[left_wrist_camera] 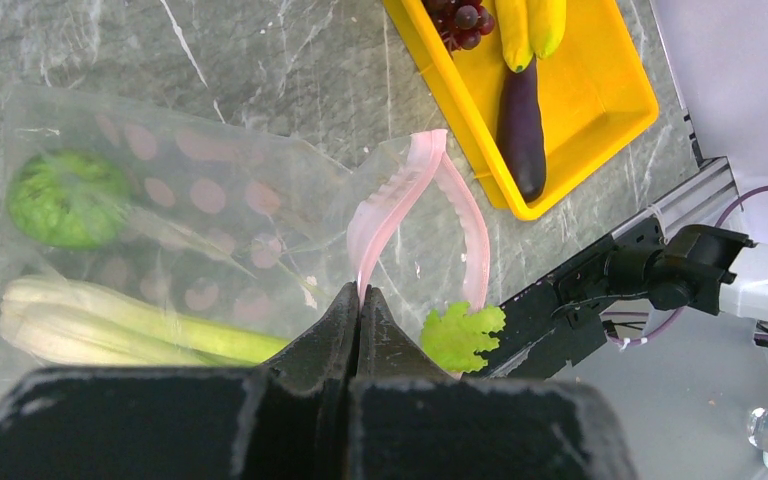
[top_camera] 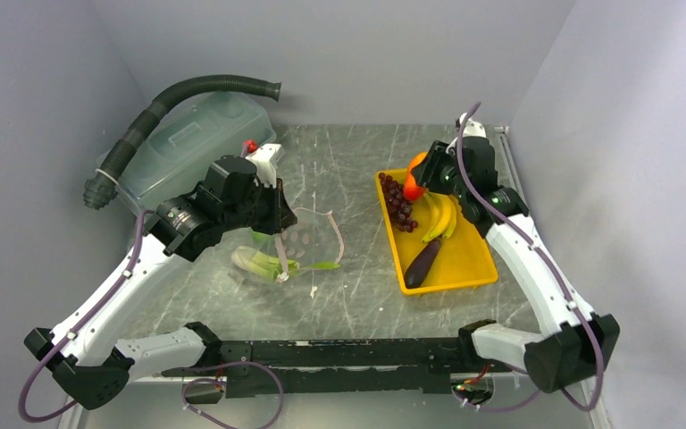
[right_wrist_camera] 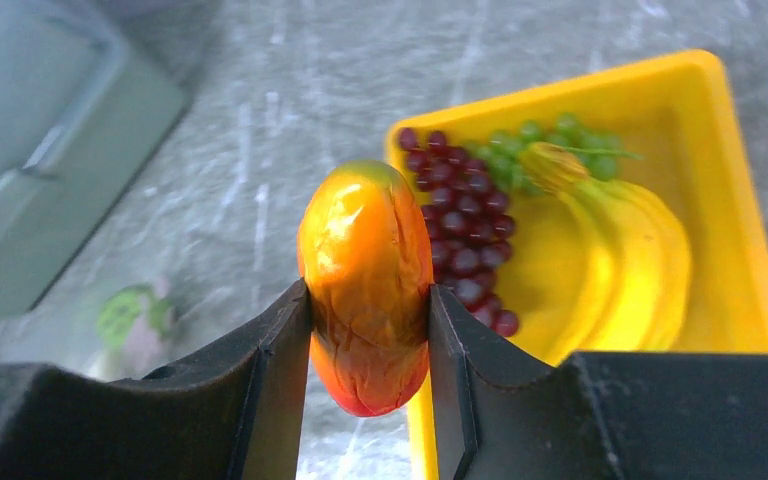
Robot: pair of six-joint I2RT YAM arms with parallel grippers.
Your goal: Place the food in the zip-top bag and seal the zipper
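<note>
The clear zip-top bag (top_camera: 308,239) lies mid-table with its mouth held open. My left gripper (left_wrist_camera: 360,300) is shut on the pinkish zipper strip (left_wrist_camera: 400,195) and lifts that edge. Inside the bag are a round green vegetable (left_wrist_camera: 68,198), pale celery (left_wrist_camera: 110,325) and leafy greens (left_wrist_camera: 462,335). My right gripper (right_wrist_camera: 370,310) is shut on the red-orange mango (right_wrist_camera: 365,285), held above the left rim of the yellow tray (top_camera: 473,259). In the tray lie dark grapes (top_camera: 399,204), bananas (top_camera: 442,217) and a purple eggplant (top_camera: 422,262).
A large translucent lidded tub (top_camera: 192,143) with a black corrugated hose (top_camera: 156,112) over it stands at the back left. Grey walls close in both sides and the back. A black rail (top_camera: 339,357) runs along the near edge.
</note>
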